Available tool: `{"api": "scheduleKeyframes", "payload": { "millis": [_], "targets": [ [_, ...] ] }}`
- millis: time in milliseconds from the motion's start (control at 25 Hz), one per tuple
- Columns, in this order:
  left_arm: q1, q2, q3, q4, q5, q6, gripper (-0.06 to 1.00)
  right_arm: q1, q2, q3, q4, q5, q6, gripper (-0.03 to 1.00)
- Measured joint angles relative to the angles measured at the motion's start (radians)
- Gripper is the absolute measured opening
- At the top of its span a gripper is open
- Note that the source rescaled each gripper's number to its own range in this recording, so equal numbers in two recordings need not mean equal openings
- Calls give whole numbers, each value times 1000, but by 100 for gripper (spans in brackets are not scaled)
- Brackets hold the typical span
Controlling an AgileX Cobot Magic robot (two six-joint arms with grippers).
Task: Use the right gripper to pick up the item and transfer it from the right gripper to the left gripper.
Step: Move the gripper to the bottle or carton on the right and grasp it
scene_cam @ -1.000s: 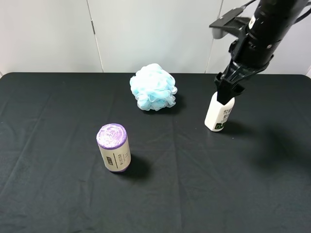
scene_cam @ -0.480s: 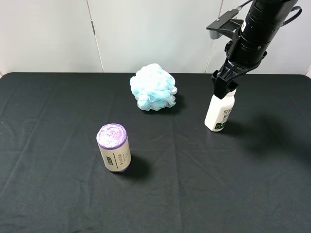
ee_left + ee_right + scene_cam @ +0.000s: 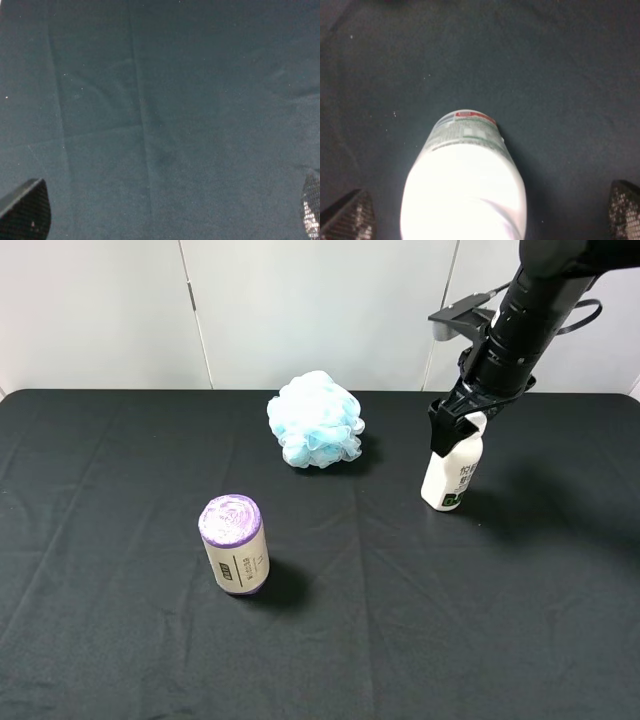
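The item, a small white bottle (image 3: 450, 476), stands upright on the black tablecloth at the right. My right gripper (image 3: 455, 426) hangs over its top, open, one finger on either side of the cap and neck. In the right wrist view the bottle (image 3: 465, 185) fills the gap of the right gripper (image 3: 485, 210), whose fingertips (image 3: 347, 217) sit far apart and clear of it. My left gripper (image 3: 167, 210) shows only in the left wrist view, open and empty over bare black cloth. The left arm is out of the exterior view.
A blue-white bath pouf (image 3: 316, 420) lies at the back middle. A purple-topped cylinder roll (image 3: 234, 543) stands left of centre. The black cloth-covered table (image 3: 400, 620) runs to a white wall behind.
The right arm has tilted and its gripper has shifted down and slightly left at the bottle's top. The bottle has not moved.
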Motion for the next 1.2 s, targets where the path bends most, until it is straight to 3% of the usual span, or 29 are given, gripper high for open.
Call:
{"api": "scheduleKeyframes", "payload": {
  "millis": [640, 720, 760, 800, 880, 920, 1200],
  "targets": [
    [0, 0, 0, 0, 0, 0, 100, 0, 34, 0, 3, -16, -7, 100],
    [0, 0, 0, 0, 0, 0, 100, 0, 34, 0, 3, -14, -7, 91],
    [0, 0, 0, 0, 0, 0, 100, 0, 34, 0, 2, -14, -7, 77],
    [0, 0, 0, 0, 0, 0, 100, 0, 34, 0, -1, -13, -9, 55],
    [0, 0, 0, 0, 0, 0, 100, 0, 34, 0, -5, -5, -17, 0],
    [0, 0, 0, 0, 0, 0, 100, 0, 34, 0, -7, -4, -24, 8],
    [0, 0, 0, 0, 0, 0, 100, 0, 34, 0, -9, -1, -33, 5]
  ]
}}
